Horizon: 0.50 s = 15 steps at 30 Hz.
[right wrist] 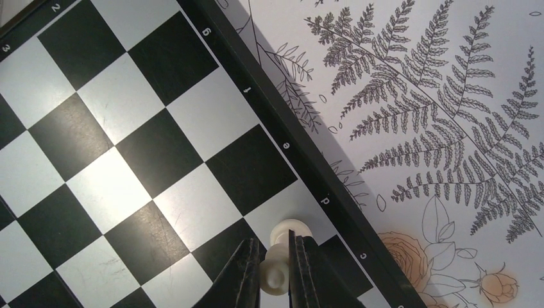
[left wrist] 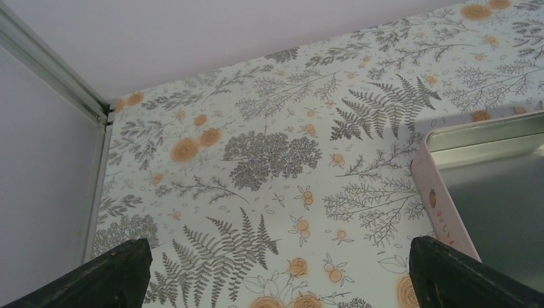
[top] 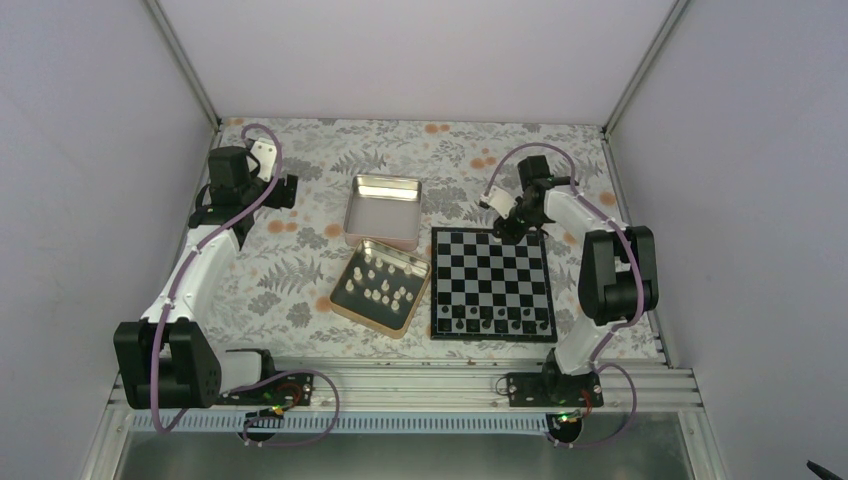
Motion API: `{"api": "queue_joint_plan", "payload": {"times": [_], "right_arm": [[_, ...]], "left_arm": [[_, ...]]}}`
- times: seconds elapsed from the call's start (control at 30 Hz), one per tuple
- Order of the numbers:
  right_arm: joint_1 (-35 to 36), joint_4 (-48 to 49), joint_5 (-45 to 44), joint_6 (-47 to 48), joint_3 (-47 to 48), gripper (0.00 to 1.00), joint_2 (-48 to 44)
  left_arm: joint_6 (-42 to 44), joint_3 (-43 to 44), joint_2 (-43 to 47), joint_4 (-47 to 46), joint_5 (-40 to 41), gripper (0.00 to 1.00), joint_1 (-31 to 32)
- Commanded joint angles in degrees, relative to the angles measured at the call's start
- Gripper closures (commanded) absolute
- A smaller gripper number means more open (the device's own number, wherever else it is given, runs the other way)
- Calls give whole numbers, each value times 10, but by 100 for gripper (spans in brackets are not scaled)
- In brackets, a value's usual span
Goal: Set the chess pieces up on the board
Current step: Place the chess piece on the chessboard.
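Observation:
The black-and-silver board (top: 490,268) lies right of centre. My right gripper (top: 512,232) is at its far edge, shut on one cream-white chess piece (right wrist: 282,253). In the right wrist view the gripper (right wrist: 274,241) holds the piece upright, its base at a silver edge square of the board (right wrist: 128,147) by the rim letter d. Several more cream-white pieces (top: 383,288) stand in a tin (top: 352,305) left of the board. My left gripper (top: 290,190) is open and empty at the far left, over the patterned cloth (left wrist: 279,247).
A row of tiny dark pieces (top: 495,323) stands along the board's near edge. An empty pink-sided tin (top: 383,210) lies behind the tin with the pieces; it shows in the left wrist view (left wrist: 494,186). Walls close in at the far side and both sides.

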<state>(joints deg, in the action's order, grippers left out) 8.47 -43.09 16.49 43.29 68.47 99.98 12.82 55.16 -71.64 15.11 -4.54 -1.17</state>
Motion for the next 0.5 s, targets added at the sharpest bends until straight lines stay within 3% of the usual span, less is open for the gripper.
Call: {"api": "queue_joint_plan", "payload": {"times": [0.0,0.33,0.47], "right_arm": [[-6,5,30,8,-7,96,7],[-6,10,34,8,-8,95,18],[-6,20,34,5,-11,84,15]], "left_arm": [[2,-3,-3,-8,-2,0,-3],[3,-3,-5,-8,-2,0,-2],[3,-3,-4,-8,-2,0,-2]]}}
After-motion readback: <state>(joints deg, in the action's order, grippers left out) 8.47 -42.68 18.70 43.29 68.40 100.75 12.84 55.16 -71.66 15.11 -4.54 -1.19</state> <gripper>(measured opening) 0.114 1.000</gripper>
